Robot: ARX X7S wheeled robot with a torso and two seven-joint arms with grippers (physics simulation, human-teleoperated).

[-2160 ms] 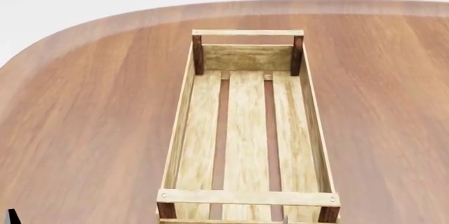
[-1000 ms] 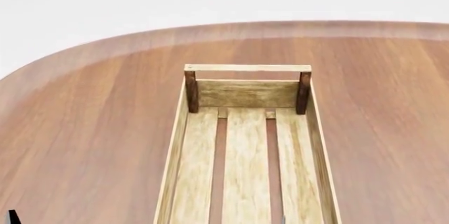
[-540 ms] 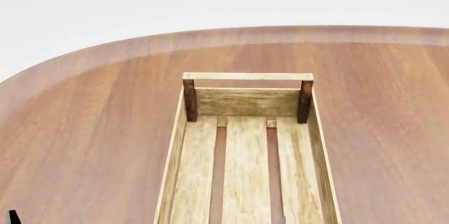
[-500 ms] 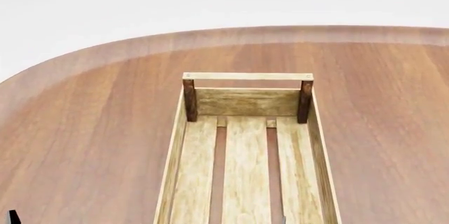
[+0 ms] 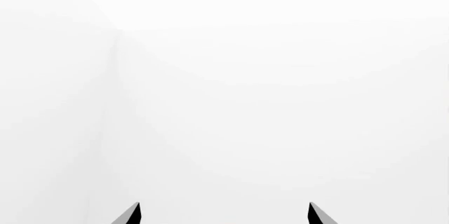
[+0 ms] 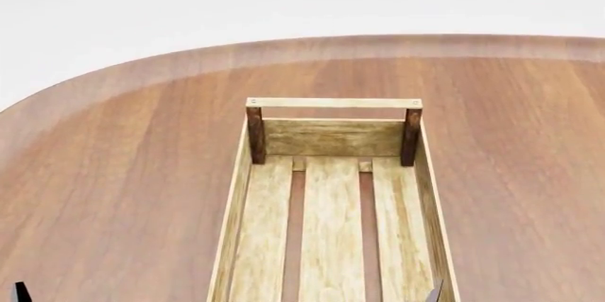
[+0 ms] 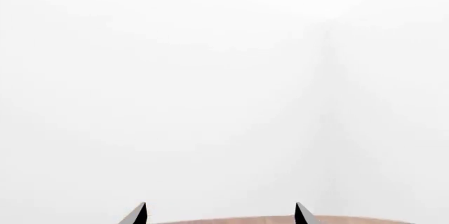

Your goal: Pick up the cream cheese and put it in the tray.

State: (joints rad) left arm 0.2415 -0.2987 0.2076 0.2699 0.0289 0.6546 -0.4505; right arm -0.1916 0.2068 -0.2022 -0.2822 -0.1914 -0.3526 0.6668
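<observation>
A: Start with the jaws. What do the wrist cameras give you?

B: Both sets are released and empty. The left gripper [image 5: 223,214] shows two dark tips set well apart with only white background between them. The right gripper [image 7: 221,213] is the same, with a sliver of the worktop [image 7: 281,220] edge just ahead of its tips.

A: And the cream cheese?

B: Not visible in any view, so I cannot say which way it lies from either set of jaws, how its long axis runs, or which arm is nearer. My guess is it sits nearer the robot than the head camera now shows, but that is only a guess.

A: The tray, then?

B: The tray [image 6: 238,196] lies ahead of both arms, its long axis running straight away from the robot. A tip of the right jaws [image 6: 435,293] shows at the near end of its right wall; a tip of the left jaws [image 6: 19,292] sits well off to its left. Beyond, the far rail rests on two dark posts, and nothing lies on the slats that show.

A: So the next move?

B: Finding the box first, I'd judge.
</observation>
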